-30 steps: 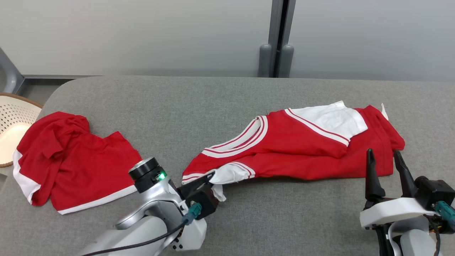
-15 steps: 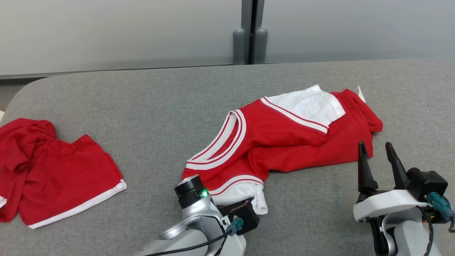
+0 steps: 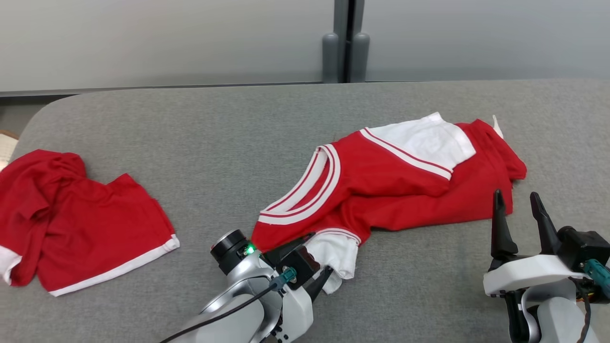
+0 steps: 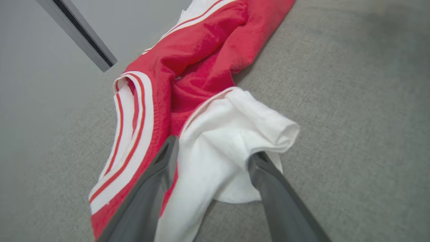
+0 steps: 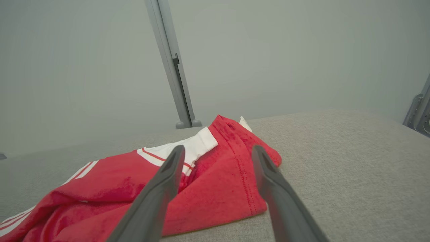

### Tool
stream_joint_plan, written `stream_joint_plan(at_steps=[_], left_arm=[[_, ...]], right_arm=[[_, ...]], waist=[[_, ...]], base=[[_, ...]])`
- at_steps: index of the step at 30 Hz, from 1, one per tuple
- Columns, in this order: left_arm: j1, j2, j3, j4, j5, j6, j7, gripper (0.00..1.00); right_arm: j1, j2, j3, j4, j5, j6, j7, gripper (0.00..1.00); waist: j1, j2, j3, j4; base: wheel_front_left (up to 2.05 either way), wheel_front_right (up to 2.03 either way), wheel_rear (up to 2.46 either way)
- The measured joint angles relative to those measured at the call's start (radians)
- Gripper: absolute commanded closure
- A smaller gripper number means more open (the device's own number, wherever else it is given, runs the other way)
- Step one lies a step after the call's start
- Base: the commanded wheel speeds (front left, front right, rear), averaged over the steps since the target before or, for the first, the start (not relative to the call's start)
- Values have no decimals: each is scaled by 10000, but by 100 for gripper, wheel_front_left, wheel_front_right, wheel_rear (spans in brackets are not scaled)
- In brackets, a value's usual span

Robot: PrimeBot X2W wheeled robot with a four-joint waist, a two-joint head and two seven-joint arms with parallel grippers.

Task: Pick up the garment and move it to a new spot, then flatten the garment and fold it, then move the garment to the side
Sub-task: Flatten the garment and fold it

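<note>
The garment (image 3: 405,190) is a red shirt with white sleeves and a striped collar, lying crumpled on the grey table (image 3: 238,143), right of centre. My left gripper (image 3: 322,251) is open at its near-left end. In the left wrist view the white sleeve (image 4: 221,141) lies loose between the spread fingers (image 4: 151,188) of that gripper (image 4: 215,146). My right gripper (image 3: 515,194) stands open at the garment's near-right edge, fingers pointing up. In the right wrist view this gripper (image 5: 218,148) hovers over the red hem (image 5: 235,188) with nothing held.
A second red garment (image 3: 81,214) with white trim lies crumpled at the table's left end. A pale basket rim (image 3: 7,140) peeks in at the far left. A grey wall with a dark post (image 3: 345,43) stands behind the table.
The left gripper, shut on the white sleeve, dragged it toward the table's front, then opened and let it go. The head camera has shifted. The right gripper stays open.
</note>
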Motion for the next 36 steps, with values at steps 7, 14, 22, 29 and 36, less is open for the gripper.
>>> stream_joint_plan(at_steps=[7, 14, 22, 29, 36], left_arm=[[326, 497, 694, -1026, -694, 46, -351, 0], [1131, 1375, 2063, -2859, -1756, 729, -491, 0], [2591, 1684, 3559, -4479, -2332, 1791, -548, 0], [3292, 1427, 4033, -4792, -2044, 1768, -550, 0], [3030, 1269, 4247, -4393, -1716, 1586, -562, 0]], right_arm=[[171, -2, -190, 4, -50, -2, 0, 0], [257, 2, -184, -140, -58, 0, -6, 0], [417, 2, -132, -240, -46, 0, -25, 0], [430, 2, -25, -295, -75, 0, -25, 0], [247, -27, 489, -405, -305, 0, 171, 0]], waist=[[0, 0, -277, 600], [0, 0, -533, 1023], [0, 0, -687, 1167], [0, 0, -607, 1102], [0, 0, -352, 858]], base=[[0, 0, 0], [0, 0, 0], [0, 0, 0], [0, 0, 0], [0, 0, 0]])
